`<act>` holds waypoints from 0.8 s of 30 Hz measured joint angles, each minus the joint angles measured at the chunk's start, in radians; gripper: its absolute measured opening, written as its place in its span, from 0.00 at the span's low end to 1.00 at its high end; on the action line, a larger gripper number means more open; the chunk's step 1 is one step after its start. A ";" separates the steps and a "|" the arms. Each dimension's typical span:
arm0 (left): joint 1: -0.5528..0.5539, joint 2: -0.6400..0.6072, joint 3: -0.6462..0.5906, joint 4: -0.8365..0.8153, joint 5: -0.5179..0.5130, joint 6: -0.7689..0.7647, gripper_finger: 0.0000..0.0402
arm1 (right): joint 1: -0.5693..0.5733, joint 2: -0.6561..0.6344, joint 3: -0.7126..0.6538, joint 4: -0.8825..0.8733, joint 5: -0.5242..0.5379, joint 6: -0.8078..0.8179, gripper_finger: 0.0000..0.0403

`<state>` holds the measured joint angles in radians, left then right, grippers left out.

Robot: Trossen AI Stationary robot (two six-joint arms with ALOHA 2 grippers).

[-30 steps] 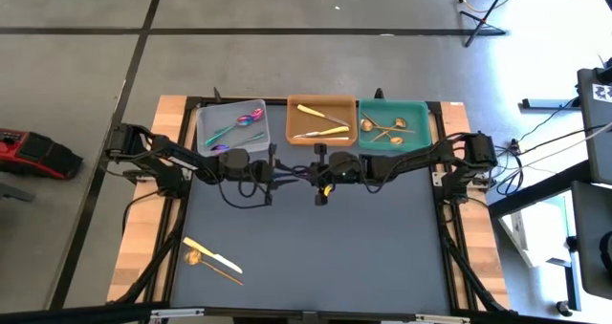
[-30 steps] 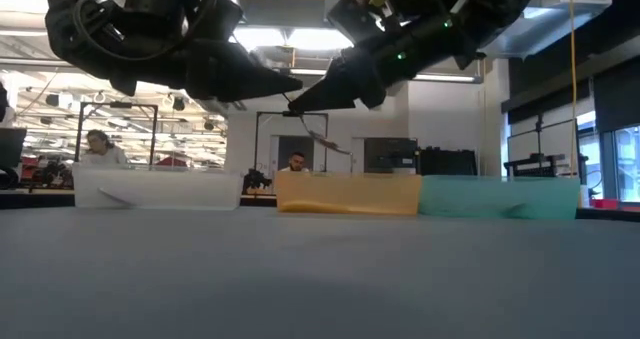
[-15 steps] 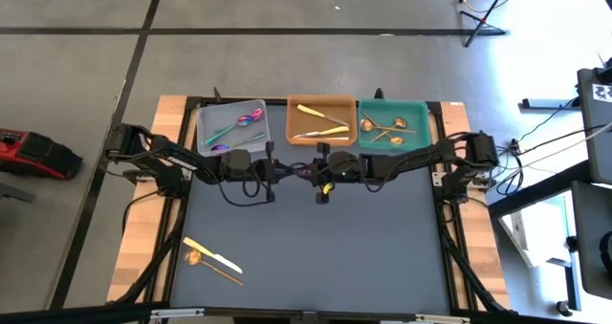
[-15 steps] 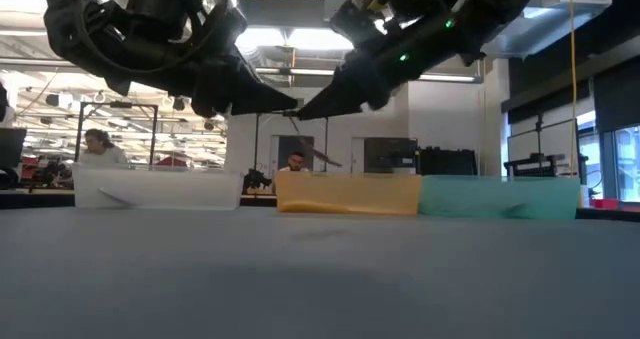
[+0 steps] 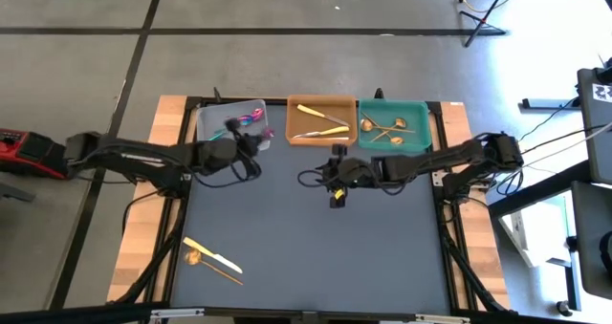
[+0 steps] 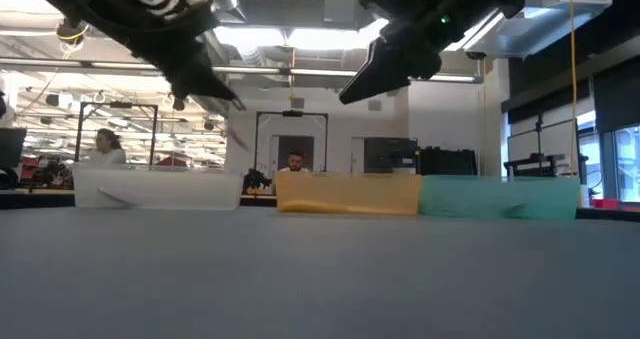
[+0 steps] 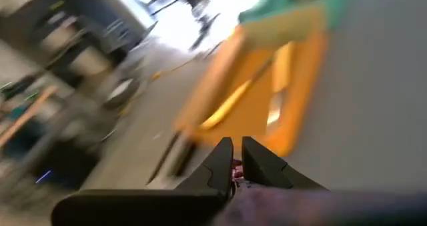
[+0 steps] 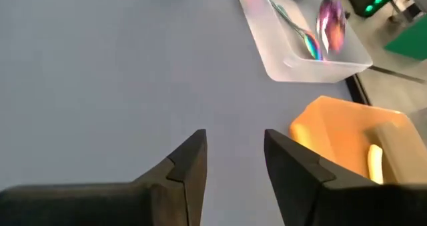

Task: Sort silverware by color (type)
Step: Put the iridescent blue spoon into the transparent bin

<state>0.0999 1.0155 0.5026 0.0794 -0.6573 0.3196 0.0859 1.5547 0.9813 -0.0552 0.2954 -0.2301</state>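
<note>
My left gripper [image 5: 258, 137] is shut on an iridescent purple piece of silverware [image 8: 331, 16] at the near right corner of the white tray [image 5: 212, 117]. That tray holds more iridescent pieces [image 5: 251, 117]. My right gripper [image 5: 335, 178] hangs open above the table's middle with nothing between its fingers [image 8: 190, 163]. Pale gold pieces lie in the orange tray [image 5: 321, 120] and copper spoons in the teal tray [image 5: 393, 123]. A pale gold knife [image 5: 212, 254] and a copper spoon [image 5: 198, 259] lie flat on the mat at the near left. My left gripper pinches the iridescent piece between its two fingertips [image 7: 227, 161]; a purple bit [image 7: 235, 175] shows in the gap. Which part of the piece that is, I cannot tell. The piece [image 6: 237, 131] is lifted clear and slants down below the fingers.
The three trays stand side by side along the table's far edge. The grey mat [image 5: 382, 257] is bare from the middle to the right edge. People sit at desks in the room beyond the table [image 6: 100, 144].
The two grippers met tip to tip above the table's middle. My left gripper shut on the iridescent piece and my right gripper opened and let go. My left gripper then carried the piece toward the table's left, to the white tray. My right gripper drew back slightly.
</note>
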 joint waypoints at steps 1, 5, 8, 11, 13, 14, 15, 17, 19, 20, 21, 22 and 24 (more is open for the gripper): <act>0.018 -0.031 0.000 -0.047 -0.035 -0.002 0.05 | -0.001 0.001 0.000 -0.002 0.001 0.001 0.35; 0.139 -0.110 0.000 -0.172 -0.079 -0.051 0.05 | -0.003 0.007 -0.002 0.002 0.000 -0.001 0.35; 0.258 -0.115 0.000 -0.216 0.004 -0.074 0.05 | -0.002 0.007 -0.001 0.006 0.000 -0.002 0.35; 0.374 -0.093 -0.007 -0.218 0.118 -0.075 0.05 | -0.002 0.007 -0.001 0.006 0.000 -0.002 0.35; 0.439 -0.069 -0.015 -0.222 0.198 -0.080 0.05 | -0.002 0.007 -0.001 0.006 0.000 -0.007 0.35; 0.466 -0.058 -0.018 -0.223 0.230 -0.083 0.05 | -0.002 0.007 -0.001 0.006 0.000 -0.009 0.35; 0.490 -0.048 -0.019 -0.223 0.252 -0.083 0.05 | -0.002 0.007 -0.001 0.006 0.000 -0.010 0.35; 0.528 -0.027 -0.019 -0.217 0.267 -0.082 0.06 | -0.002 0.007 -0.001 0.009 0.000 -0.011 0.35; 0.553 -0.011 -0.019 -0.218 0.277 -0.086 0.08 | -0.002 0.007 -0.001 0.009 0.000 -0.014 0.35; 0.561 -0.007 -0.019 -0.218 0.281 -0.095 0.10 | -0.002 0.007 -0.001 0.009 0.000 -0.014 0.35; 0.565 -0.005 -0.019 -0.219 0.283 -0.105 0.12 | -0.002 0.007 -0.001 0.009 0.000 -0.014 0.35; 0.568 -0.005 -0.019 -0.221 0.283 -0.109 0.15 | -0.002 0.007 -0.001 0.009 0.000 -0.014 0.35; 0.568 -0.008 -0.019 -0.232 0.283 -0.133 0.21 | -0.002 0.007 -0.001 0.009 0.000 -0.014 0.35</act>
<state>0.6676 1.0073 0.4839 -0.1527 -0.3744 0.1862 0.0837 1.5618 0.9802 -0.0462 0.2951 -0.2440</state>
